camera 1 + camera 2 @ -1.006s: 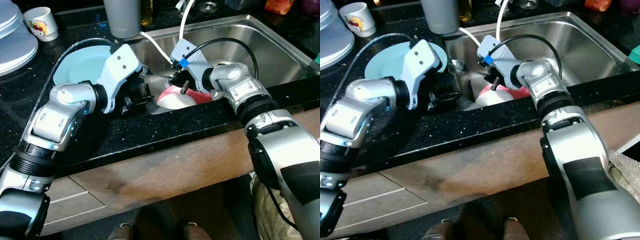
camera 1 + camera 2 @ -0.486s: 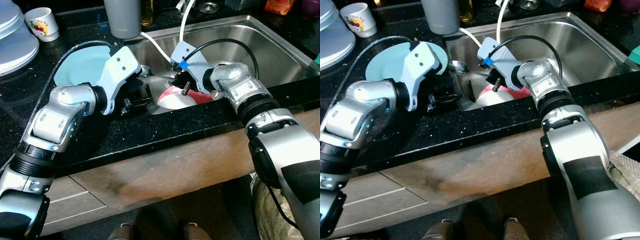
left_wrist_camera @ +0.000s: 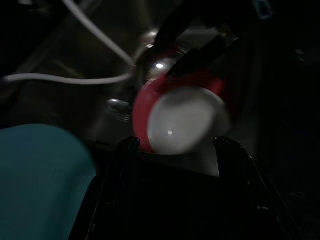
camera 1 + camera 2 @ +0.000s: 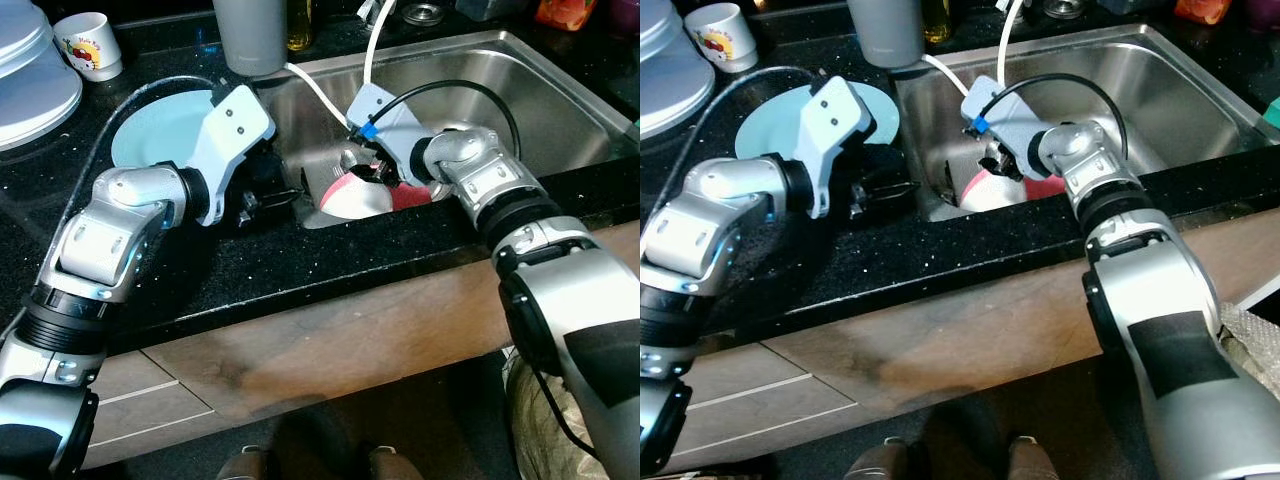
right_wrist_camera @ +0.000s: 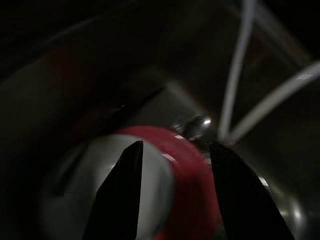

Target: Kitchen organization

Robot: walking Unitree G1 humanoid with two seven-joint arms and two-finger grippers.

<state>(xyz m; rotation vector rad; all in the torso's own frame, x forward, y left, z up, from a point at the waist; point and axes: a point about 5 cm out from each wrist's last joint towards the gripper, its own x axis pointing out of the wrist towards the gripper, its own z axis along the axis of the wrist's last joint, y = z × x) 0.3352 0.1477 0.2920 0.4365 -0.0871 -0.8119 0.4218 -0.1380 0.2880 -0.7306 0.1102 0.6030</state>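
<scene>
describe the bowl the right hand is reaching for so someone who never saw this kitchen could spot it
Start at the steel sink set in the black counter. In its near left corner, under the right hand, lies a bowl tipped on its side, facing the counter. It is red outside and white inside, unlike the flat pale blue plate on the counter beside the sink.

Black speckled counter (image 4: 300,255) with blue plate (image 4: 160,130), mug (image 4: 90,45).

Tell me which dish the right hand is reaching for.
The red bowl with the white inside, lying in the steel sink. The right hand straddles its rim; the light blue plate sits on the counter, behind the left hand.
</scene>
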